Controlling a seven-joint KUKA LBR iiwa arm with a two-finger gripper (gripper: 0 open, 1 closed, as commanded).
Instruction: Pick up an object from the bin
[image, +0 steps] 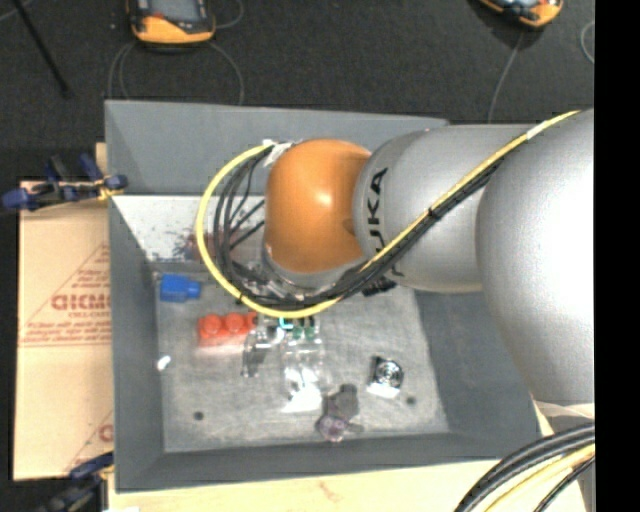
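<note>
While the pincer (285, 355) hovers, the bin (135, 330) holds orange pieces (225, 328).

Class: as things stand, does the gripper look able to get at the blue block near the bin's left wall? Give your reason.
Probably yes. The blue block lies alone with nothing on it. The gripper is to its right, and only the red piece lies near the way.
</note>
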